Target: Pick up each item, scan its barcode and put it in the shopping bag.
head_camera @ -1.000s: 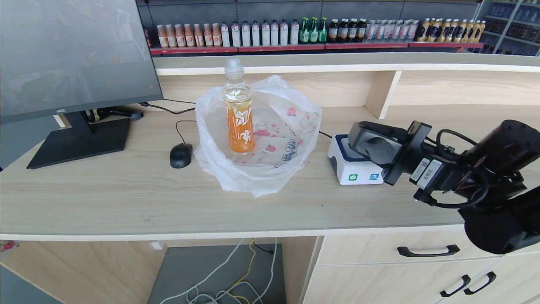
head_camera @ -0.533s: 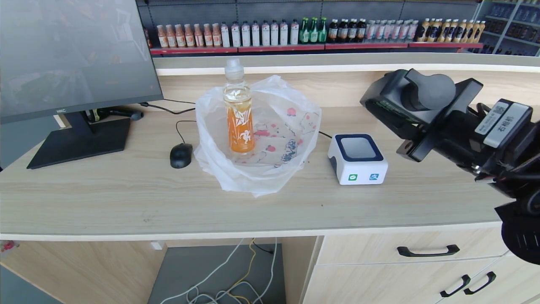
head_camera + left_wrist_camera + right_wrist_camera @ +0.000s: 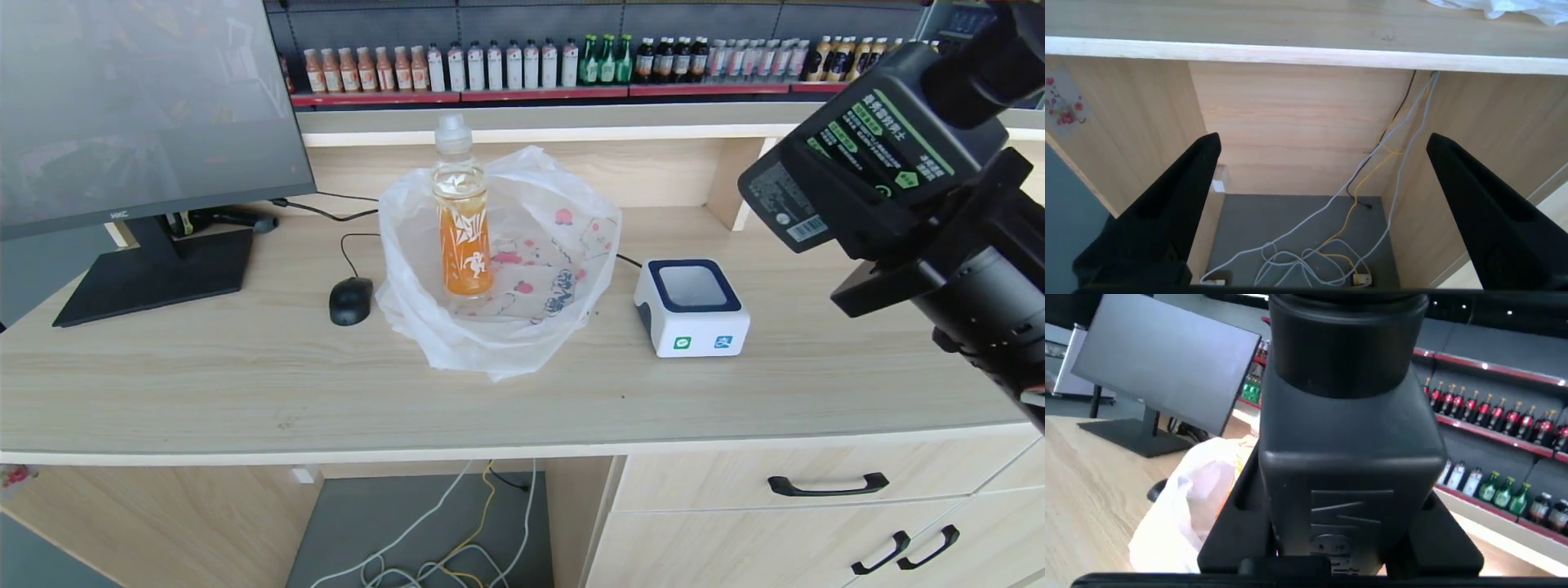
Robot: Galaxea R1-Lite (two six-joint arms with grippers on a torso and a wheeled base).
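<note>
My right gripper (image 3: 927, 184) is shut on a black bottle (image 3: 869, 159) with a green-and-white label, held high at the right, above and to the right of the white barcode scanner (image 3: 692, 307). The bottle's barcode (image 3: 805, 229) faces up towards my head camera. From the right wrist, the black bottle (image 3: 1346, 449) stands between the gripper's (image 3: 1343, 543) fingers. A white plastic shopping bag (image 3: 522, 327) lies open mid-counter with an orange drink bottle (image 3: 463, 220) upright in it. My left gripper (image 3: 1323, 220) hangs open below the counter edge.
A monitor (image 3: 139, 106) on a black stand occupies the counter's left, with a black mouse (image 3: 350, 300) beside the bag. A raised wooden ledge (image 3: 653, 131) runs behind the counter. Cables (image 3: 1315, 253) lie on the floor under the counter.
My right arm has lifted the black bottle from just over the scanner up and to the right, turning it so that its label and barcode now show.
</note>
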